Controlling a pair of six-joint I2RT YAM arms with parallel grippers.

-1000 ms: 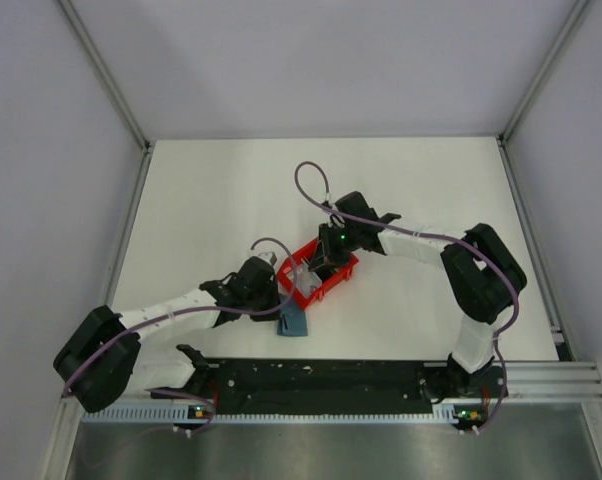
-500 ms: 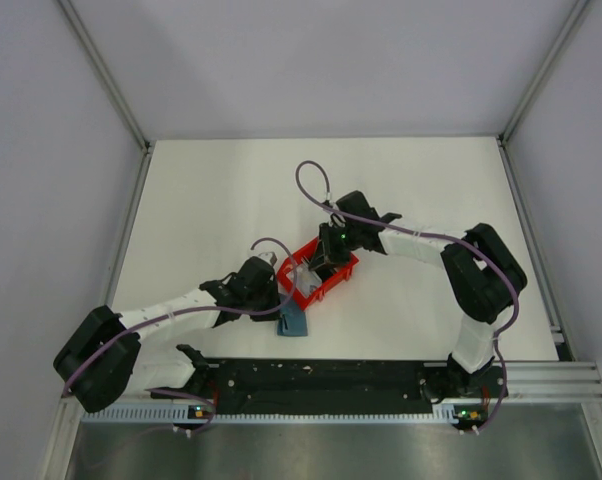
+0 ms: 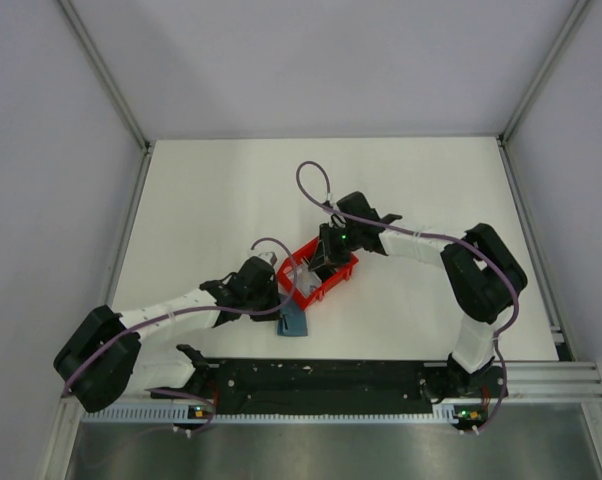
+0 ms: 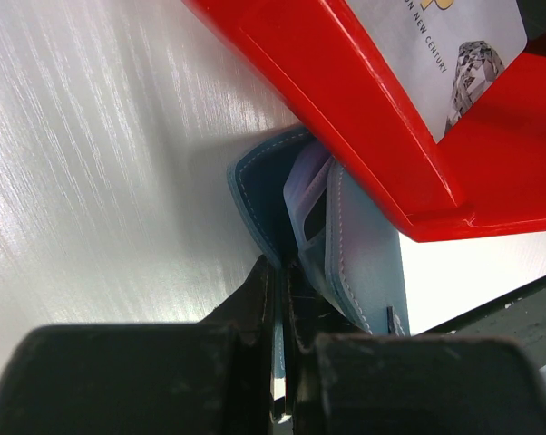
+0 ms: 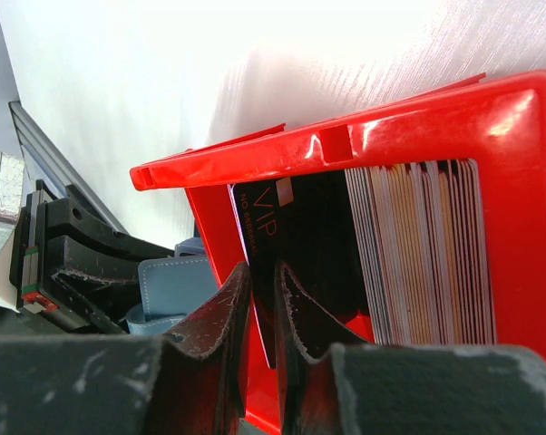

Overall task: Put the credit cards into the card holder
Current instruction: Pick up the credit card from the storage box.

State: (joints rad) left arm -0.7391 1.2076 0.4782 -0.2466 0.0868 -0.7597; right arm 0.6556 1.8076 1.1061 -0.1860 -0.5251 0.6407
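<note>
I see my left fingers [image 4: 262, 288] clamped on the wallet [image 4: 359, 263] edge, wallet on the bench [image 4: 92, 163], tucked at the red tray [image 5: 346, 145] corner. My right fingers [image 5: 235, 299] are nearly closed round a black card [image 5: 291, 217] standing in the tray, beside the other cards [image 5: 418, 254]

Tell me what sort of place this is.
Probably a robot lab test cell: a white table walled by plain grey panels on aluminium posts, with a left arm and right arm bolted to a rail.
</note>
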